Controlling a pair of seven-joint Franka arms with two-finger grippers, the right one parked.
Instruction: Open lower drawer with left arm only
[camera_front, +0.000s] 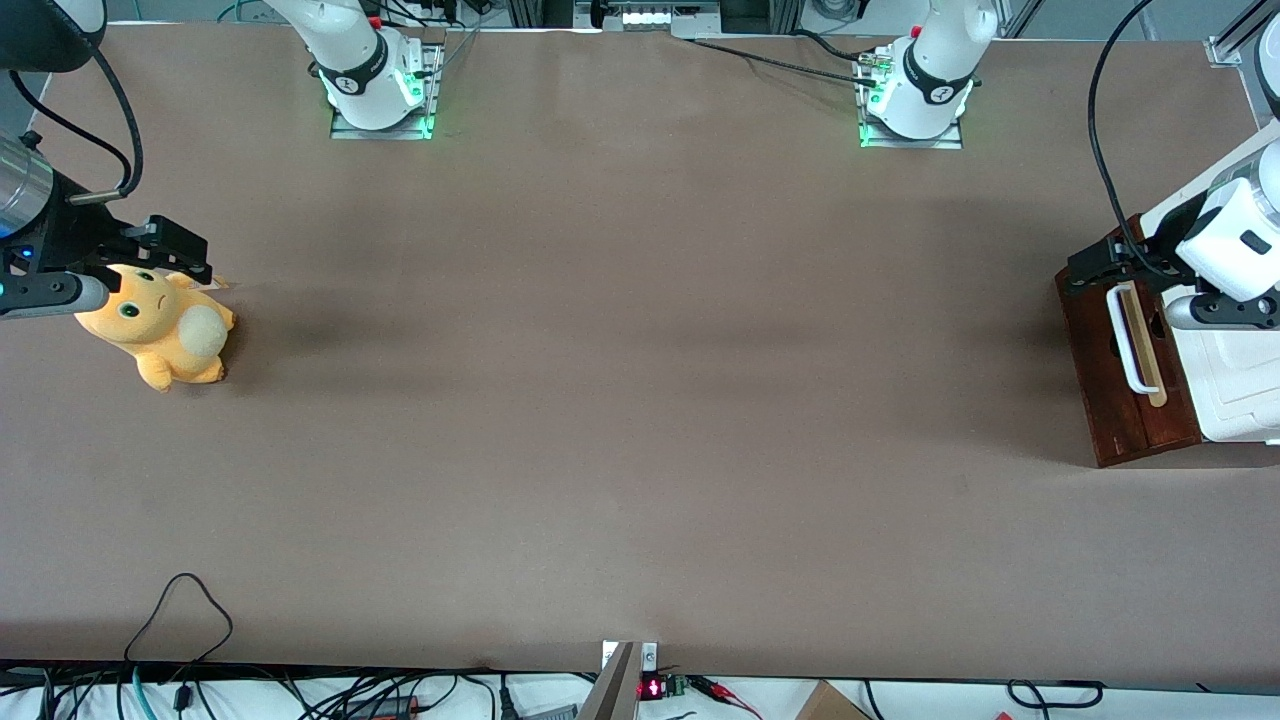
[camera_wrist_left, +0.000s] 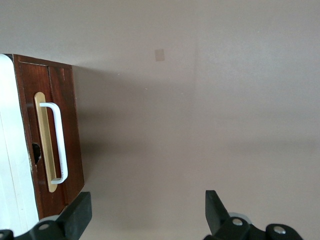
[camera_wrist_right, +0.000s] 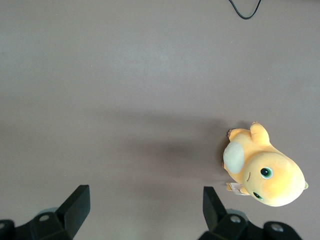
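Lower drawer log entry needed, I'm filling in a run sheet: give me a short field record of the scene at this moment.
lower drawer: shut, flush with the cabinet
handle: white bar on a tan strip, untouched
gripper: open, above the bare table in front of the drawer, beside the handle's end
left arm: over the cabinet
plush toy: lies toward the parked arm's end of the table
task stage: approach, no grasp yet

Even, bright overhead light; soft shadows band the table (camera_front: 640, 400); sharp focus; no glare.
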